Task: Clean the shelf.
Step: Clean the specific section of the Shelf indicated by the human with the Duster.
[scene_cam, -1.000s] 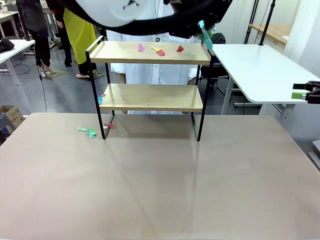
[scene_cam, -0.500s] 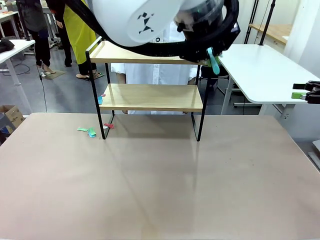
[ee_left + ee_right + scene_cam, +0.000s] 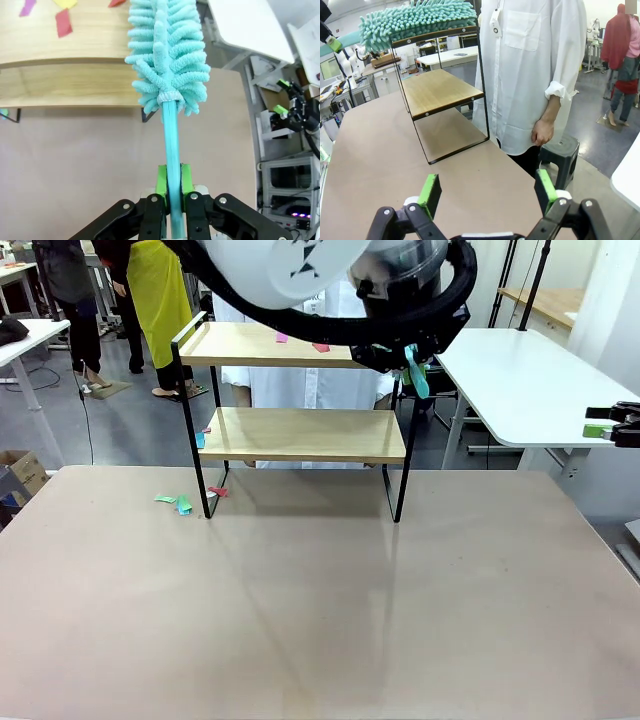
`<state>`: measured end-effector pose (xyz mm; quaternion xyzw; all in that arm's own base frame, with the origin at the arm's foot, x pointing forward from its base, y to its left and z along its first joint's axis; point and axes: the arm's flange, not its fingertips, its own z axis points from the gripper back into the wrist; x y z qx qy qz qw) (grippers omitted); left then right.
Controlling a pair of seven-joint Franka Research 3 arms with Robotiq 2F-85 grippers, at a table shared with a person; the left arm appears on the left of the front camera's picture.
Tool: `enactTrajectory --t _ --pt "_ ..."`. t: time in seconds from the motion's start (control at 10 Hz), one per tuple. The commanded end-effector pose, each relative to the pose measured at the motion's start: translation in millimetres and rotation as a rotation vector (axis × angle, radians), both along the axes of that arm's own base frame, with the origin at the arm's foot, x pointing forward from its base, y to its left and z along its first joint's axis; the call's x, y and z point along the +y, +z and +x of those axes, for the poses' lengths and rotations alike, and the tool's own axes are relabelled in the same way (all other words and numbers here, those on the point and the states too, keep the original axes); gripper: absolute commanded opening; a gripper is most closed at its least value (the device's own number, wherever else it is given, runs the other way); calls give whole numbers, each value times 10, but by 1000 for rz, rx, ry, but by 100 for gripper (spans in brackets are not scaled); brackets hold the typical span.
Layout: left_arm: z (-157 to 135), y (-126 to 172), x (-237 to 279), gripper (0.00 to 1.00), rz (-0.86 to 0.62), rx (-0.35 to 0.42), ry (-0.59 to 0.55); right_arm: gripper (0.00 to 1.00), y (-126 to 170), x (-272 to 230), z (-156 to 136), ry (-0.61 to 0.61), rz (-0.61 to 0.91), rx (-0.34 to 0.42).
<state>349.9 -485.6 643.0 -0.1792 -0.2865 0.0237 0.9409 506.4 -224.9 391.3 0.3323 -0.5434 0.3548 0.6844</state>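
A small tag (image 3: pixel 495 21) is hanging on the white shirt of the person (image 3: pixel 530 75), its print too small to read. A black mark (image 3: pixel 300 252) on the white shell of the left arm (image 3: pixel 250 270) is being cut off by the top edge of the front view and cannot be read.

The shelf (image 3: pixel 300 433) is standing at the far side of the table (image 3: pixel 320 600), in front of the person. The left pincer (image 3: pixel 173 181) is clamping the handle of a teal duster (image 3: pixel 167 60), whose fluffy head is hanging over the right end of the top board; whether it is touching the wood cannot be told. Pink, yellow and red paper scraps (image 3: pixel 63 22) are lying on that board beside the head, and more scraps (image 3: pixel 178 503) are lying on the table by the shelf's left front leg.

In the front view the left arm is covering the top board's right end and most of the duster. The right pincer (image 3: pixel 487 192) is hanging wide with nothing between its pads, well apart from the shelf, beside a white side table (image 3: pixel 510 380).
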Motion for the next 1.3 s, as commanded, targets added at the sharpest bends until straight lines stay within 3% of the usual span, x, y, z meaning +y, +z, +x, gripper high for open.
enactTrajectory --t 0.0,0.3,0.5,1.0,1.2 --pt "-41 -64 3 13 0 -13 -10 100 47 32 15 -9 -7 17" --pt "134 76 122 13 91 70 -25 100 47 32 15 -9 -7 17" --pt "246 160 223 13 179 84 -47 100 47 32 15 -9 -7 17" --pt "503 347 594 13 369 30 2 100 47 32 15 -9 -7 17" --pt "546 337 773 13 483 -40 34 100 47 32 15 -9 -7 17"
